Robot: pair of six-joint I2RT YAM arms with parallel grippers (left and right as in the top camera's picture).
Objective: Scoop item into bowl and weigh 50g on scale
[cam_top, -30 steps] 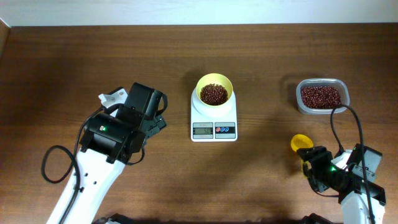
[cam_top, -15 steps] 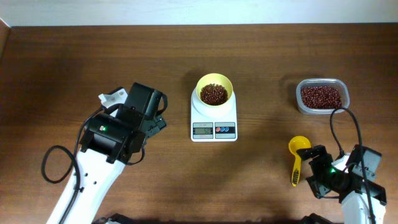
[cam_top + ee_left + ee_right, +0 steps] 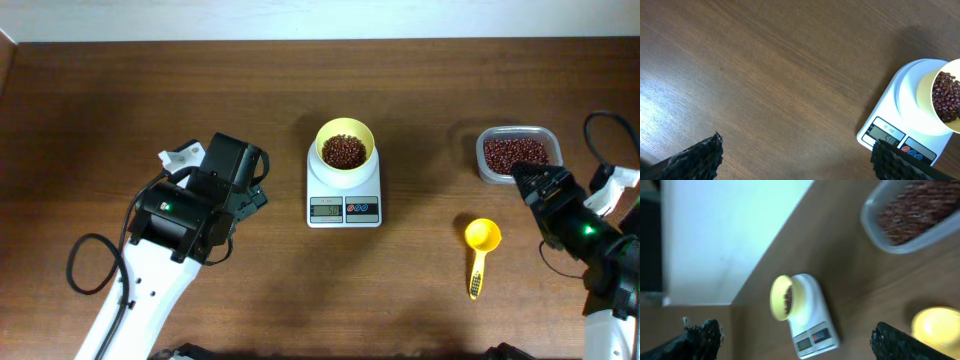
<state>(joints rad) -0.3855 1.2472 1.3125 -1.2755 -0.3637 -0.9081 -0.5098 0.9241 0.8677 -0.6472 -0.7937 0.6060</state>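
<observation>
The yellow bowl (image 3: 346,132) stands on the white scale (image 3: 344,208) at mid-table and holds a heap of red-brown beans (image 3: 344,151). More beans fill a clear container (image 3: 517,154) at the right. A yellow scoop (image 3: 481,245) lies loose on the table. My right gripper (image 3: 535,190) is open and empty, just in front of the container and right of the scoop. My left gripper (image 3: 260,180) is open and empty, left of the scale. The left wrist view shows the left gripper (image 3: 795,142), scale (image 3: 890,132) and bowl (image 3: 926,95). The right wrist view shows the right gripper (image 3: 796,327), bowl (image 3: 776,297), scale (image 3: 815,322), container (image 3: 875,227) and scoop (image 3: 937,325).
A black cable (image 3: 85,262) loops beside the left arm. A pale wall (image 3: 320,18) runs along the table's far edge.
The right gripper has let go of the scoop, which now lies on the table. The right arm has moved back and right toward the clear container. The left arm has not moved.
</observation>
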